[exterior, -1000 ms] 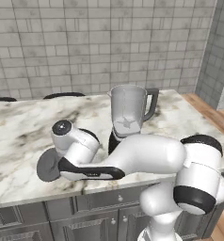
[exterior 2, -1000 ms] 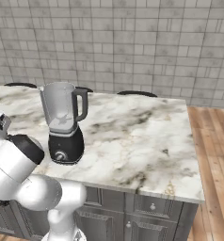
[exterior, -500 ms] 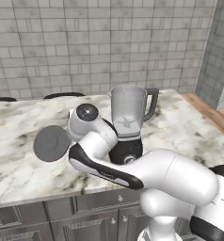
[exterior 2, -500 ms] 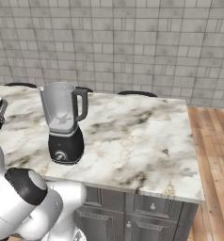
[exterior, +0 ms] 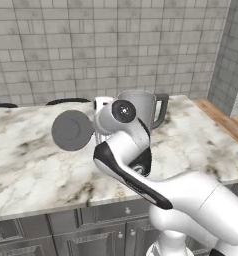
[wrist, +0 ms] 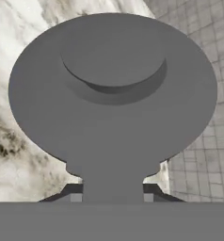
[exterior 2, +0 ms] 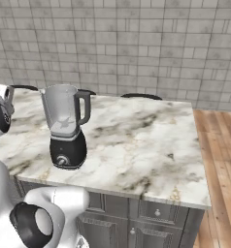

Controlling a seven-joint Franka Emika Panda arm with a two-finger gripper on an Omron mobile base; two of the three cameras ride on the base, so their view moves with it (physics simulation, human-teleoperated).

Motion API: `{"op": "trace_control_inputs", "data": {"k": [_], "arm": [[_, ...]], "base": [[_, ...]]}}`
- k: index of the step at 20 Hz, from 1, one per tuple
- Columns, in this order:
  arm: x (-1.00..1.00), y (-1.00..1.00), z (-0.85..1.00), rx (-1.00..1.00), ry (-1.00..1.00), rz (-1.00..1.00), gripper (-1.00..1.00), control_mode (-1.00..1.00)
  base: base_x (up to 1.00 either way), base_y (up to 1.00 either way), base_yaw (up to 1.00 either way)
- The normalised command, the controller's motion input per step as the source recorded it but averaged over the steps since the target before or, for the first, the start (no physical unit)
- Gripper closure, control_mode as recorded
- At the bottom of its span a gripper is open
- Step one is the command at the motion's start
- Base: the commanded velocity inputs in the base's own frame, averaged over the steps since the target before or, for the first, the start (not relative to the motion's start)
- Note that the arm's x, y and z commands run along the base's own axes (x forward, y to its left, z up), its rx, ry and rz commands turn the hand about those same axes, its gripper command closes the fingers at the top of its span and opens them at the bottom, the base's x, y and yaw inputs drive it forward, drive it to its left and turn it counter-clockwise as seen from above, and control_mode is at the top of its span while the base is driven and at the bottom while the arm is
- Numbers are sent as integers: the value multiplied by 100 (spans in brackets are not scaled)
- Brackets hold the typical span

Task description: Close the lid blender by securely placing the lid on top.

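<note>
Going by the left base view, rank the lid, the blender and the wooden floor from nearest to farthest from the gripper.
1. The lid: held by its tab in the gripper, above the counter.
2. The blender: on the counter, just right of the lid.
3. The wooden floor: far right, beyond the counter's end.

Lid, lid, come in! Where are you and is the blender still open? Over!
End effector shut on lid's tab. Lid held in the air, left of blender. Jar mouth open, nothing on it.

Matt grey lid (wrist: pixel 112 89), clear glossy blender (exterior 2: pixel 65 126) jar, polished veined marble counter (exterior 2: pixel 137 145)
</note>
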Motion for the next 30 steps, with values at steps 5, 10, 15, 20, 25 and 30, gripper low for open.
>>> {"op": "trace_control_inputs", "data": {"k": [5, 10, 15, 20, 25, 30], "arm": [[-5, -52, 100, 0, -29, 0, 100, -100], [-14, -56, 100, 0, -9, 0, 100, -100], [-27, -60, 100, 1, 0, 0, 100, -100], [-23, -57, 41, 0, 3, 0, 100, -100], [-1, -61, -1, -3, 8, 0, 100, -100], [5, -77, 6, 0, 12, 0, 100, -100]], "base": [[0, 0, 0], [0, 0, 0], [0, 0, 0], [0, 0, 0], [0, 0, 0], [0, 0, 0]]}}
